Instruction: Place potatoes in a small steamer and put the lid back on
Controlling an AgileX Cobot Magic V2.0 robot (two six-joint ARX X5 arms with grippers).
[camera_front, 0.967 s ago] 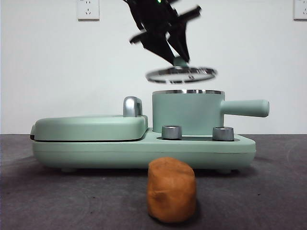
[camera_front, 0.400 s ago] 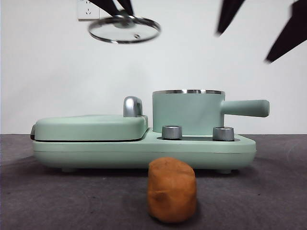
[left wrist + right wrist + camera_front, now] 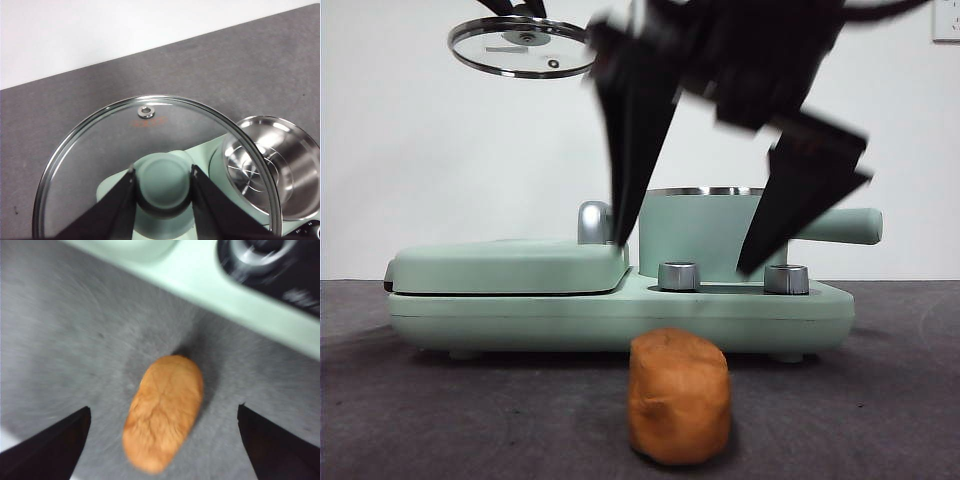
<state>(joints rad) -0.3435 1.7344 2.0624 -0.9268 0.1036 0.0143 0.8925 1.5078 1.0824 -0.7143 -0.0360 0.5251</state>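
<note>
I have the right gripper (image 3: 715,255) spread wide, jaws well apart and holding nothing, hanging above the orange-brown, rough-skinned lump of potato (image 3: 163,411). The potato sits on the dark grey table (image 3: 440,420), below and between my two jaws, just in front of the mint-green cooker base (image 3: 620,310). In the right wrist view its long axis runs away from the gripper, slanted, so the jaws stand on either side of its narrow width; I judge that a straight descent would let them close across the short dimension. This arm is clearly the nearer one. The left gripper (image 3: 162,187) is clamped on the mint-green knob of the round clear glass lid (image 3: 100,155), held high and off to one side of the open mint-green cylindrical steamer pot (image 3: 710,235), whose steel inside shows empty beside the lid.
</note>
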